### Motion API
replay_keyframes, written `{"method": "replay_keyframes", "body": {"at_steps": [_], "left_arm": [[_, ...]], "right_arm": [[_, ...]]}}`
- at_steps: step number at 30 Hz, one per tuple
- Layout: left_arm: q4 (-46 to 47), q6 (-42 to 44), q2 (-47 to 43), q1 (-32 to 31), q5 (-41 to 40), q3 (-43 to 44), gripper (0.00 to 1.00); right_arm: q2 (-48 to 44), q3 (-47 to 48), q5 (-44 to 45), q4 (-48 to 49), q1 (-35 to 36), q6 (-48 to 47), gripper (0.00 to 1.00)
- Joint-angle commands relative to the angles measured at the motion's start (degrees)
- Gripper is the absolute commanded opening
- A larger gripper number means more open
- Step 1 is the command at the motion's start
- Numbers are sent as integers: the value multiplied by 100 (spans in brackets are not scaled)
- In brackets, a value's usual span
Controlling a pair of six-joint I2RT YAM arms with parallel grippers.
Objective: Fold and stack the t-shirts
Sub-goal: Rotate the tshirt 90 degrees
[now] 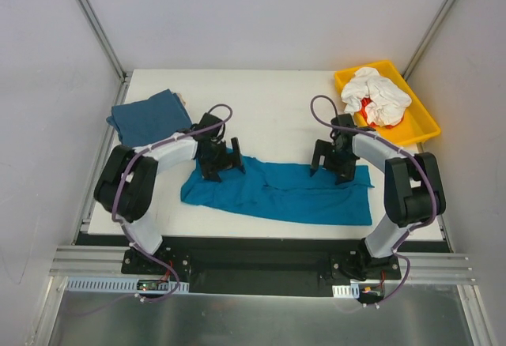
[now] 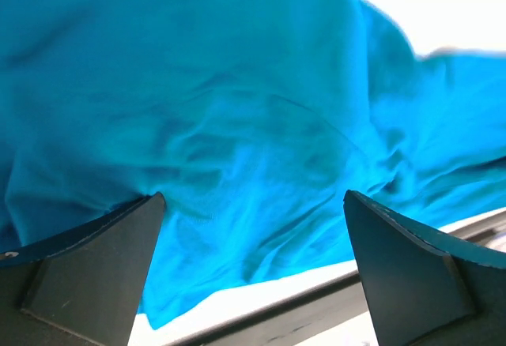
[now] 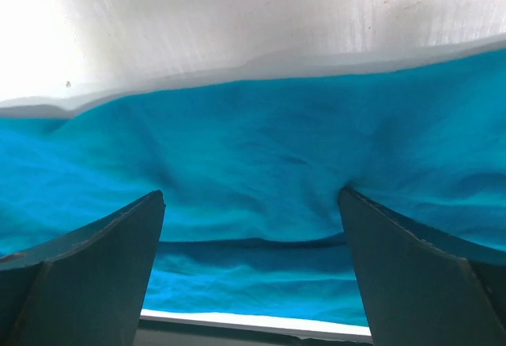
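Fingers (image 2: 87, 275) of the left gripper (image 1: 225, 171) stand wide apart, tips down on the teal shirt (image 1: 285, 192), with nothing pinched between them. Just as wide is the right gripper (image 1: 328, 174), its fingers (image 3: 411, 275) touching the same shirt near its far edge. That shirt lies as a long rumpled band across the middle of the table (image 1: 269, 101), between the two arms. At the far left corner sits the slate-blue shirt (image 1: 149, 118), folded. At the far right, the yellow tray (image 1: 425, 129) holds a bunched pale shirt (image 1: 379, 97).
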Motion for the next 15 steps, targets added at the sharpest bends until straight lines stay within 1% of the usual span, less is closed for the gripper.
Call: {"method": "replay_keyframes", "body": {"at_steps": [1,2,3,4,5,6,8,9,11,12,13,14,15], "left_arm": [[441,519,1083,150,376,1000,99],[432,571,1287,159,489,1228,99],[415,581,1481,168,586,1692,99],[388,581,1857,168,709,1931,99],[371,589,2043,185,754,2178,99],[327,581,2236,194,763,2685,99],[125,511,2808,238,876,3232,99],[55,484,2992,255,929,3792,99],[-182,388,3537,282,1017,4374,99],[-253,353,3713,308,1027,4952,99],[-410,230,4054,326,1027,5244,100],[-455,116,4232,343,1131,5830,99],[-456,-16,4573,361,1210,6132,99]], "right_arm": [[-147,-351,-489,241,-206,-211,96],[-200,-405,-489,223,-233,-246,96],[-244,-475,-489,162,-268,-299,96],[-340,-528,-507,118,-312,-343,97],[-393,-685,-524,100,-330,-352,97],[-463,-773,-551,109,-321,-326,96],[-665,-1123,-875,161,-321,-186,96],[-753,-1239,-1006,257,-313,-115,96],[-1059,-1572,-1315,337,-199,104,96],[-1175,-1670,-1368,346,-120,175,96],[-1298,-1740,-1473,346,81,219,96],[-1490,-1872,-1587,372,205,272,96],[-1571,-1925,-1814,372,319,307,96]]}}
